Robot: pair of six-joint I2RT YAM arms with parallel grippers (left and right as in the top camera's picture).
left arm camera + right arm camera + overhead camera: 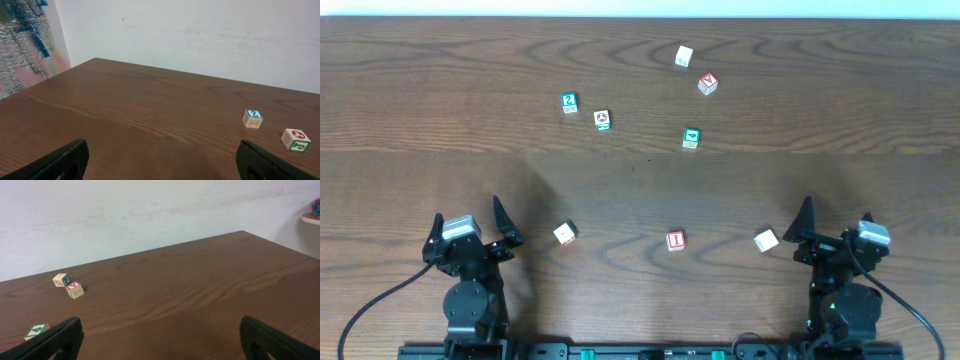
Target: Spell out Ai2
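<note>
Several small letter blocks lie scattered on the wooden table. A blue "2" block (pixel 569 102) and a green-marked block (pixel 602 120) lie at the back left; both show in the left wrist view (pixel 253 118) (pixel 295 139). A red "I" block (pixel 675 240) lies front centre. A red block (pixel 708 84), a pale block (pixel 684 56) and a green block (pixel 691 138) lie at the back right. My left gripper (pixel 468 226) and right gripper (pixel 835 228) rest open and empty at the front edge.
A pale block (pixel 564 234) lies just right of the left gripper. Another pale block (pixel 766 240) lies just left of the right gripper. A white wall stands behind the table's far edge (pixel 200 75).
</note>
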